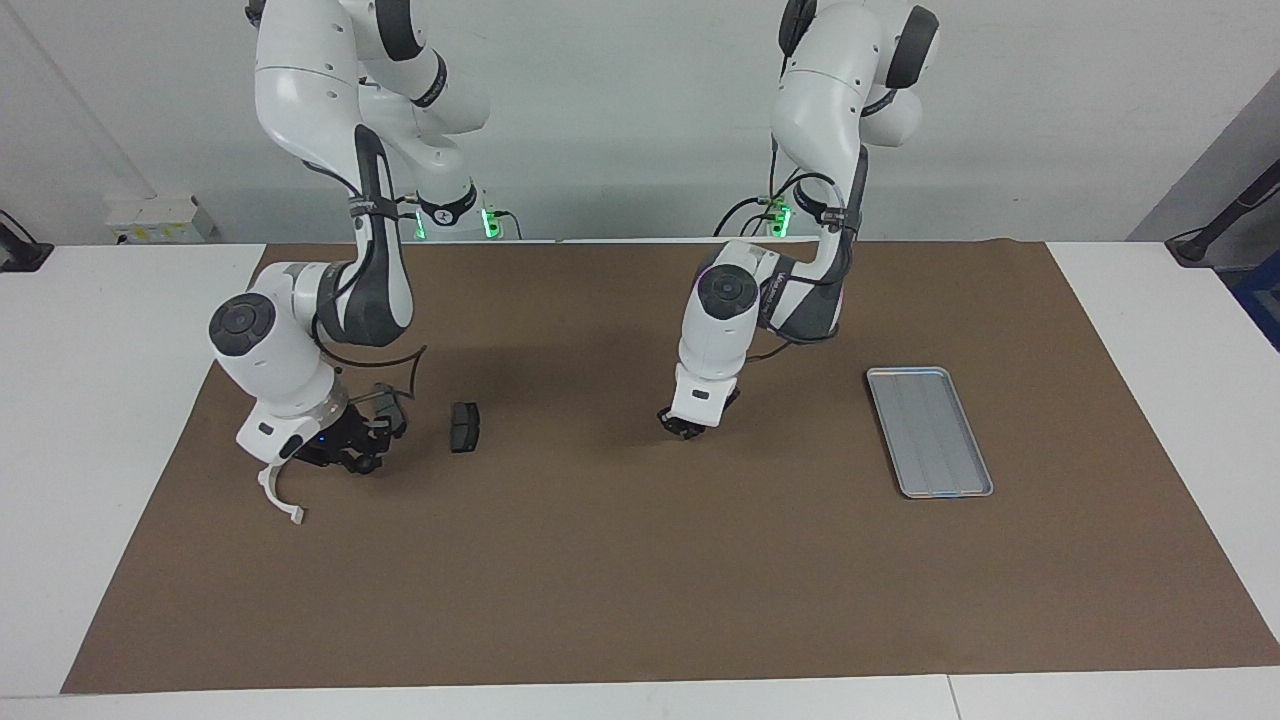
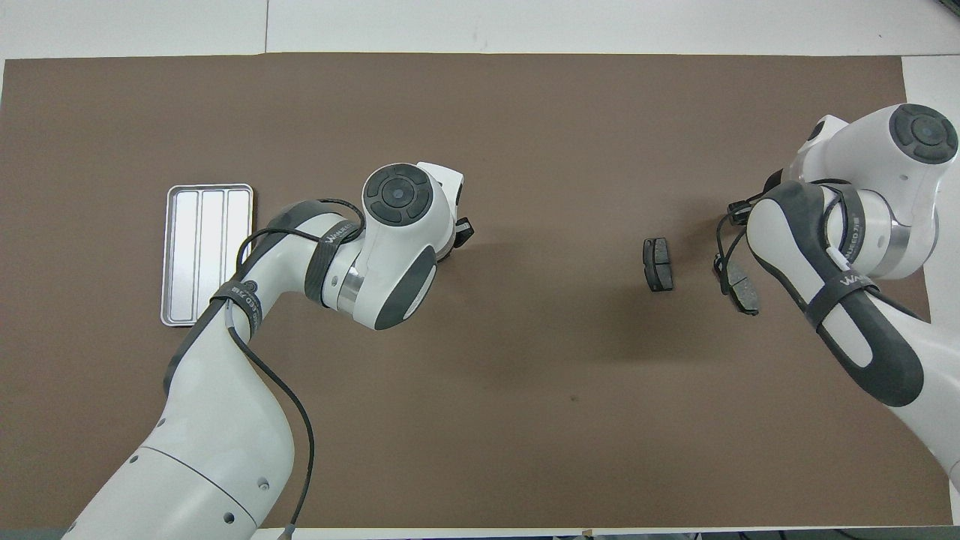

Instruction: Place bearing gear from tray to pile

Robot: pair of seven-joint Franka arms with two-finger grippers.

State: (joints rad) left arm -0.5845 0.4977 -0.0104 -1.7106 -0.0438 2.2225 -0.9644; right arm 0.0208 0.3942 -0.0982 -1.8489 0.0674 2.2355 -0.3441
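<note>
Toward the left arm's end of the worktop [image 1: 620, 600] lies the tray [image 1: 929, 432], flat on the brown mat with its ribbed floor bare. My left end effector [image 1: 684, 428] hangs low over the mat near the middle, well apart from the tray; I cannot tell whether its fingers are apart or together, nor whether anything sits between them. At the right arm's end, my right end effector [image 1: 350, 452] is down close to the mat at the pile. One dark brake-pad plate [image 1: 465, 426] lies just beside it, toward the middle. A second dark plate [image 2: 742, 289] shows from overhead, partly under my right wrist. A white curved bracket [image 1: 278, 492] lies just by the same end effector, farther from the robots. Whether my right fingers are spread or closed I cannot tell.
</note>
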